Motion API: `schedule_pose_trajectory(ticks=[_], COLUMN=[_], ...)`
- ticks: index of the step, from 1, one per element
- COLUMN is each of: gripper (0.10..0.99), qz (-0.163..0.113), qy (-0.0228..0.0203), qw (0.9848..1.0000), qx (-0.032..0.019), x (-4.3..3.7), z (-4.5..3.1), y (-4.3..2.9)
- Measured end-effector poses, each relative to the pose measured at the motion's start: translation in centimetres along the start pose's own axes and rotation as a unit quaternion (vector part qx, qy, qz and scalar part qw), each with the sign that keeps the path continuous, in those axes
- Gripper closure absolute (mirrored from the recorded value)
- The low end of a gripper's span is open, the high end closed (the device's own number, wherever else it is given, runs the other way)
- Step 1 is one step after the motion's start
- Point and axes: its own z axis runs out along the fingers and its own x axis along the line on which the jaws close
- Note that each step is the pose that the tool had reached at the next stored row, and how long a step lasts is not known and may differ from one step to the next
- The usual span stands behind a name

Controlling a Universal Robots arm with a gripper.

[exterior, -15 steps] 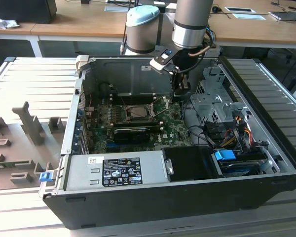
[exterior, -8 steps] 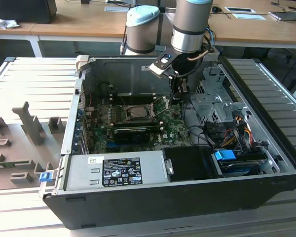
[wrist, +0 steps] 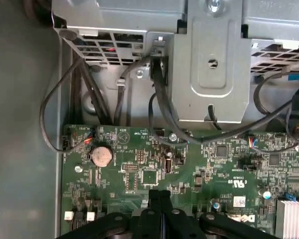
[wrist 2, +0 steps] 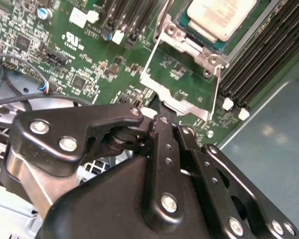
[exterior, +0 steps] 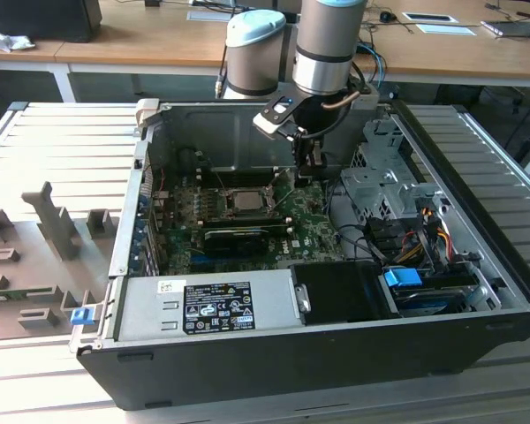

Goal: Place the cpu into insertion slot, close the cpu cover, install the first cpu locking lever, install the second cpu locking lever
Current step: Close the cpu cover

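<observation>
Case (exterior: 128, 238) walls bound the work area in the exterior view: a tall side wall at centre left, a low front edge along the bottom, and an open top. At lower left inside the case lies the power supply (exterior: 203, 305). Behind it the green circuit board (exterior: 309, 230) covers the floor. At frame centre the socket (exterior: 221, 205) holds the chip (exterior: 245, 200), seated flat with its pale metal face up. Bare board separates the socket from the gripper (exterior: 307, 172), which hangs low just to the right. At centre right the drive cage (exterior: 380, 177) stands close beside the arm, with cables (exterior: 406, 238) bundled below it.

In the second wrist view the cover frame (wrist 2: 177, 102) at centre is swung clear of the socket (wrist 2: 192, 45), and green board shows through its square opening. The chip (wrist 2: 219, 17) sits at upper right. The gripper (wrist 2: 158, 113) has its fingers drawn together with no gap. Their tip meets the frame's free edge, but whether that edge is pinched cannot be told.
</observation>
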Motion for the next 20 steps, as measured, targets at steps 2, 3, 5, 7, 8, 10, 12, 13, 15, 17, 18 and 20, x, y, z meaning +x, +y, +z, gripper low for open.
schedule_pose_trajectory(ticks=[2, 3, 5, 7, 8, 10, 12, 13, 15, 17, 18, 20], gripper=[0.980, 0.980, 0.980, 0.980, 0.980, 0.980, 0.980, 0.980, 0.980, 0.980, 0.980, 0.980], qz=[0.000, 0.000, 0.000, 0.000, 0.000, 0.000, 0.000, 0.000, 0.000, 0.000, 0.000, 0.000], qy=[0.0000, 0.0000, 0.0000, 0.0000, 0.0000, 0.0001, 0.0001, 0.0002, 0.0003, 0.0003, 0.0003, 0.0003], qw=[1.0000, 1.0000, 1.0000, 1.0000, 1.0000, 1.0000, 1.0000, 1.0000, 1.0000, 1.0000, 1.0000, 1.0000], qx=[0.0000, 0.0000, 0.0000, 0.0000, 0.0000, 0.0000, 0.0000, 0.0000, 0.0000, 0.0000, 0.0000, 0.0000], x=[0.01, 0.01, 0.01, 0.02, 0.02, 0.03, 0.03, 0.04, 0.04, 0.05, 0.05, 0.06], z=[0.00, 0.00, 0.00, 0.00, 0.01, 0.01, 0.01, 0.01, 0.01, 0.01, 0.01, 0.01], y=[-0.20, -0.25, -0.37, -0.48, -0.53, -0.67, -0.87, -0.94, -1.08, -1.27, -1.34, -1.47])
